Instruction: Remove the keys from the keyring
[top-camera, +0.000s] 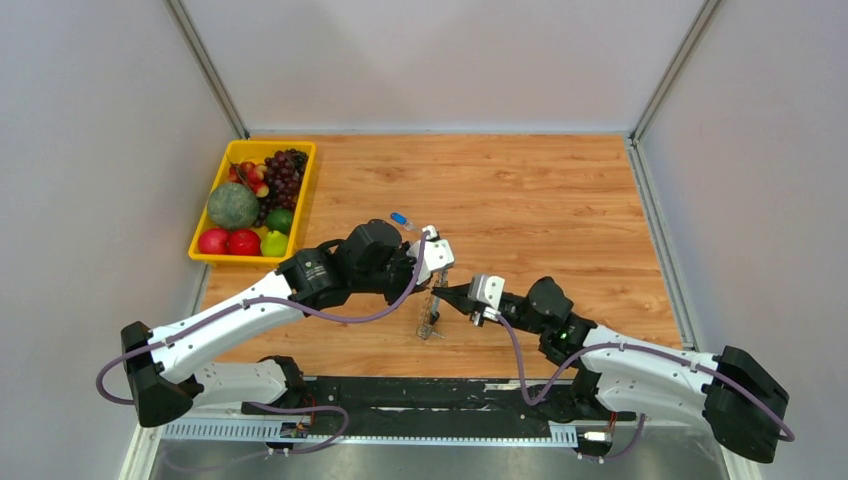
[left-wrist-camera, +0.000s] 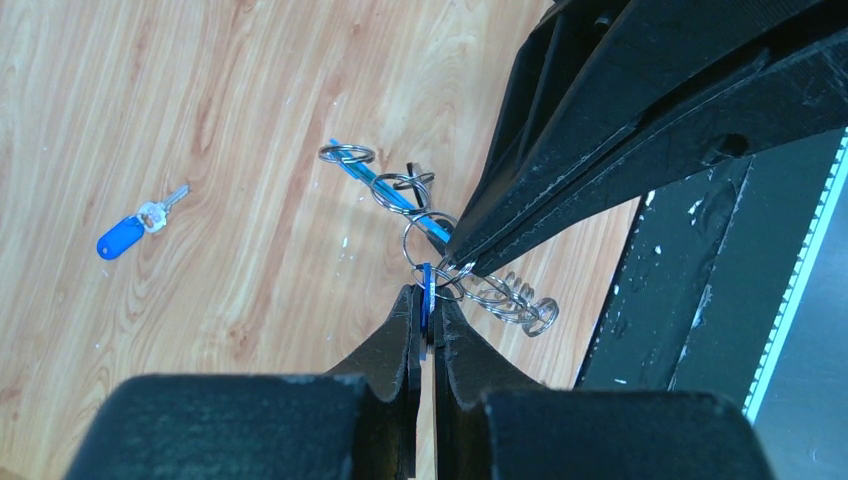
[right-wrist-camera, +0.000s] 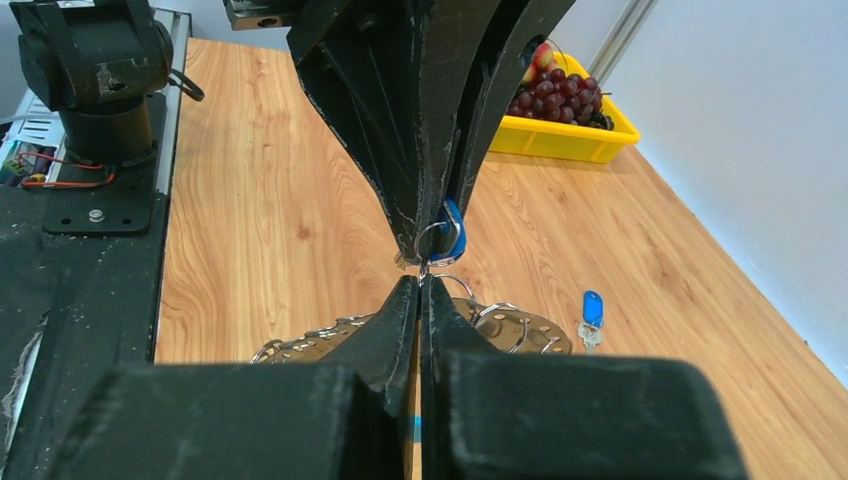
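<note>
My left gripper (top-camera: 436, 280) (left-wrist-camera: 426, 295) is shut on the blue head of a key (left-wrist-camera: 427, 285), which also shows in the right wrist view (right-wrist-camera: 453, 222). My right gripper (top-camera: 446, 292) (right-wrist-camera: 420, 282) meets it tip to tip and is shut on a thin silver ring of the keyring. The keyring (top-camera: 430, 318) hangs below both grippers, held off the table. In the left wrist view its blue segment (left-wrist-camera: 378, 183) carries small silver rings. A loose blue-headed key (top-camera: 401, 220) (left-wrist-camera: 122, 237) (right-wrist-camera: 591, 309) lies on the table beyond.
A yellow tray (top-camera: 235, 259) of fruit stands at the far left of the wooden table. A black base plate (top-camera: 420, 395) runs along the near edge between the arm bases. Grey walls enclose the table on three sides.
</note>
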